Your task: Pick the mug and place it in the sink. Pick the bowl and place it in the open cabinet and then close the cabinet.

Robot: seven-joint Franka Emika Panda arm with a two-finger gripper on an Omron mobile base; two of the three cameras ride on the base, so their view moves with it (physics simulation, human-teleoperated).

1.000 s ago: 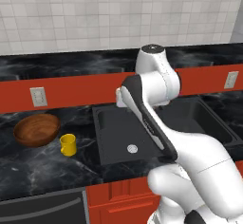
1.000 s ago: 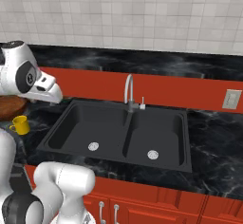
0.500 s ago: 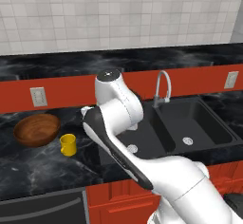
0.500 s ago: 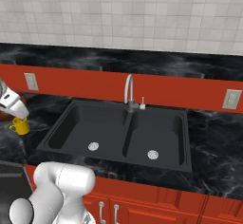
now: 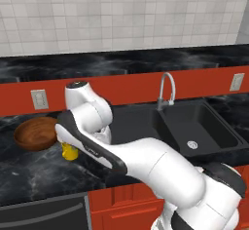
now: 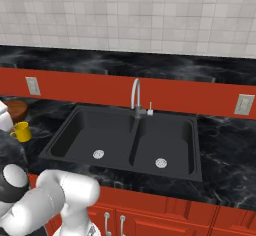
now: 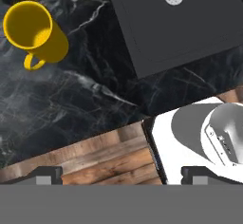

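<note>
**Mia:** What is on the far left of the black counter (image 5: 39,173)?

**Sam:** The bowl (image 5: 35,133). It is brown and wooden, round and wide. It sits on the counter, under a wall plug (image 5: 39,99) on the red strip.

**Mia:** And next to it?

**Sam:** The mug (image 5: 69,151). It is small and bright yellow. It stands just beside the bowl, on the bowl's right. The white arm (image 5: 92,126) bends over it and hides part of it. From the other side you can see the mug (image 6: 21,131) near the left edge, with the bowl (image 6: 16,109) behind it.

**Mia:** Is the mug lying down?

**Sam:** No, it stands up. The hand camera looks down into the mug (image 7: 34,32). It is open on top, and its handle points toward the bottom of that picture.

**Mia:** Does the gripper (image 7: 122,175) have the mug?

**Sam:** No. Its two dark tips stand wide apart, with nothing between them. The mug is well away from them, up in the corner.

**Mia:** What comes after the mug, going right?

**Sam:** The sink (image 5: 204,126). It is a big black basin with two parts. Each part has a round silver drain (image 6: 98,154). A curved silver faucet (image 5: 166,90) stands at the back, in the middle.

**Mia:** Is anything in the sink?

**Sam:** I see just the drains.
</note>
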